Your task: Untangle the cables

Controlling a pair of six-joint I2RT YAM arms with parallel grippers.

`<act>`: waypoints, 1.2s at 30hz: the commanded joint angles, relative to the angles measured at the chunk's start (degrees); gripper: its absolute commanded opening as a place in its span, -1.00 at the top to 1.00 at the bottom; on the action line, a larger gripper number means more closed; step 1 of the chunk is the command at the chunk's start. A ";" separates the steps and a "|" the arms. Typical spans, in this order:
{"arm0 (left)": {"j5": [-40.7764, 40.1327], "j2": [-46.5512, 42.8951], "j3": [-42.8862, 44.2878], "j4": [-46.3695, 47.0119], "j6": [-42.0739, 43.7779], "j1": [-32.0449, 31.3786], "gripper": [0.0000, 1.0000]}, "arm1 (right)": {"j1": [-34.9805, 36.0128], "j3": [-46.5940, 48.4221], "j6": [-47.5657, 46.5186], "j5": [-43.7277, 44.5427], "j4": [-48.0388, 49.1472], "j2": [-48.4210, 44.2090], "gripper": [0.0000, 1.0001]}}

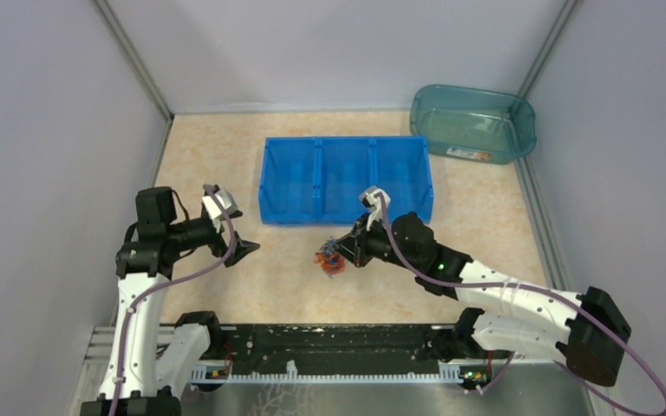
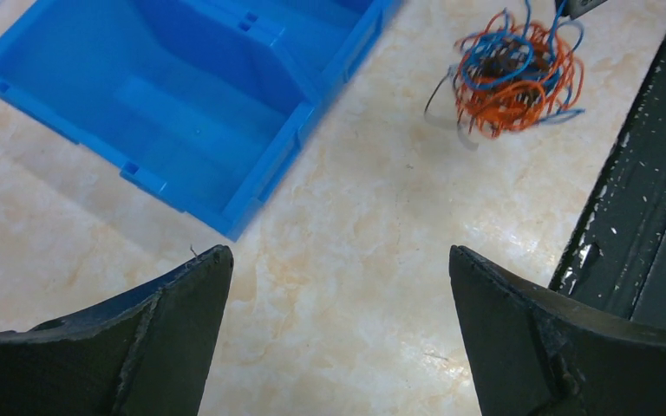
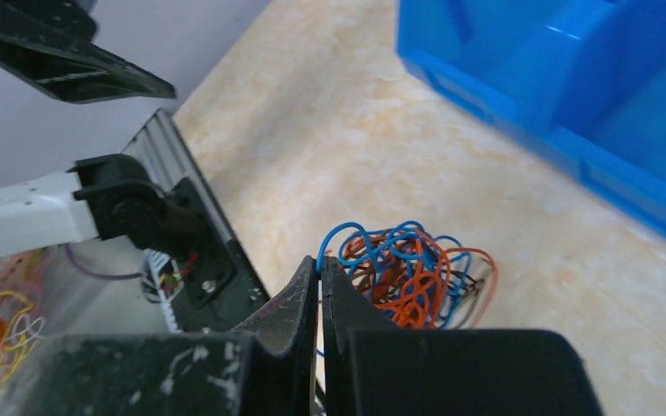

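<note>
Just behind cables [image 1: 331, 260], blue bin [image 1: 295, 213]; teal tub [image 1: 434, 132] well apart.

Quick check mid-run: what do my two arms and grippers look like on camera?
Both the left arm and right arm have white links, black joints and a purple cable running alongside. The left gripper and right gripper are black with wedge-shaped fingers, scuffed with white flecks.

Bare tabletop [image 1: 277, 282] between left gripper [image 1: 247, 250] and cable tangle [image 1: 330, 263]: open lane. Blue bin [image 1: 347, 179] blocks just behind tangle. Right gripper [image 1: 340, 253] occupies tangle's right side. Teal tub [image 1: 473, 121] fills far right corner.
</note>
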 commanded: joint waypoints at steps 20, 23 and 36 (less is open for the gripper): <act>15.30 -9.00 -11.88 2.30 14.24 -0.95 -0.83 | 11.15 19.94 0.19 -8.73 11.79 19.63 1.00; 17.06 -8.14 -12.02 3.74 13.89 -1.42 -0.76 | 11.79 21.56 0.30 -9.02 11.73 20.60 1.00; 17.13 -6.10 -12.32 -0.79 19.71 -10.21 -0.33 | 13.13 24.66 0.56 -7.21 11.67 21.57 1.00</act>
